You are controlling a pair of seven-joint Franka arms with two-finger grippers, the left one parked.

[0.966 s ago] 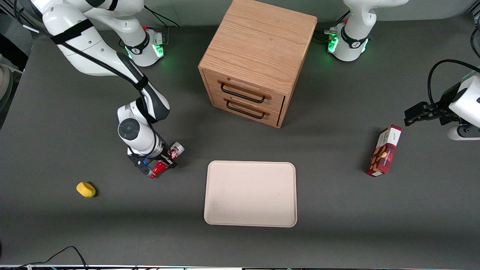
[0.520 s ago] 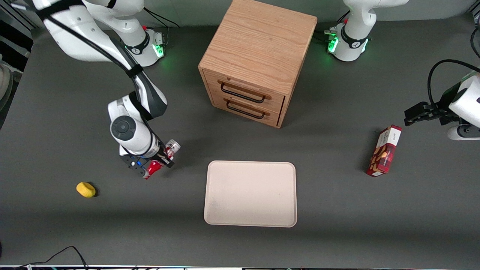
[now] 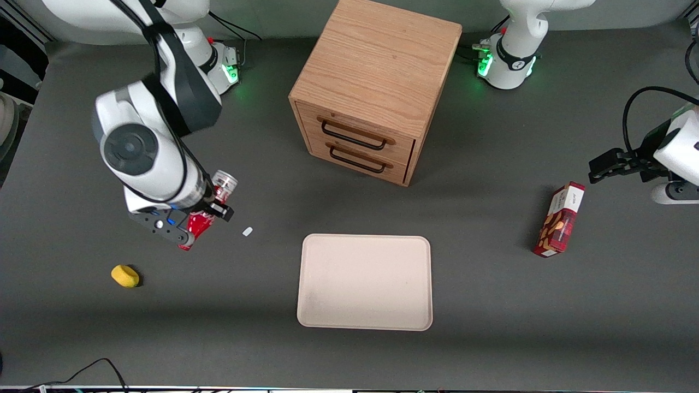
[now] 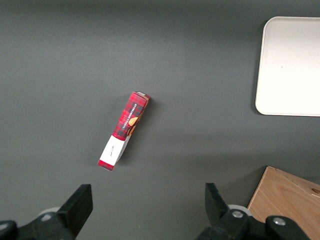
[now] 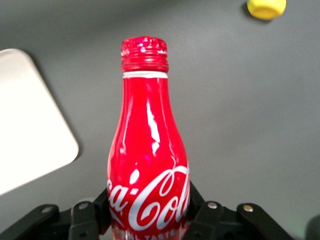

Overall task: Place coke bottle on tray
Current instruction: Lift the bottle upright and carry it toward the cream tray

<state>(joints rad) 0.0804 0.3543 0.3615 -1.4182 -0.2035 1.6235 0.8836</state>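
Observation:
My right gripper is shut on the coke bottle and holds it lying level, high above the table toward the working arm's end. The bottle's silver-grey base end points at the cabinet and its red cap end faces the front camera. In the right wrist view the red bottle with white script sits between my black fingers, red cap pointing away from the wrist. The cream-beige tray lies flat in front of the cabinet, beside and well below the bottle; its corner shows in the right wrist view.
A wooden two-drawer cabinet stands farther from the front camera than the tray. A small white scrap lies on the table near the gripper. A yellow lump lies toward the working arm's end. A red snack box lies toward the parked arm's end.
My gripper has risen with the coke bottle and drifted away from the tray. A small white scrap now shows on the table where the bottle was.

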